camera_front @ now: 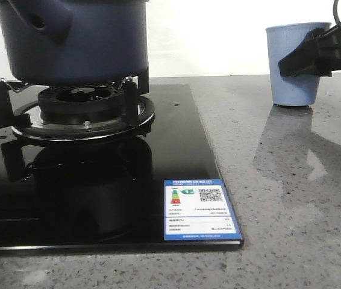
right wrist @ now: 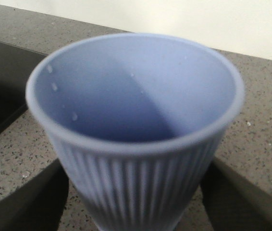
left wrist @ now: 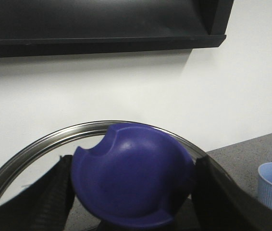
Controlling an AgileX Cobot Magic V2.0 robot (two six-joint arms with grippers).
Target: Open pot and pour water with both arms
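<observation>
pot (camera_front: 74, 39) sitting on burner (camera_front: 83, 114). lid (left wrist: 25, 154) pinched by knob (left wrist: 131, 175) in left gripper (left wrist: 129, 192). cup (right wrist: 136, 130) clamped in right gripper (right wrist: 136, 202). risk: lid slipping.

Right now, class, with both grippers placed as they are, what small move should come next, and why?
Probably the left gripper should lower the lid back onto the pot. Its fingers flank the blue knob, so the lid seems grasped. The right gripper is around the light blue cup standing on the counter, and with only drops left inside, the pouring looks done.
</observation>
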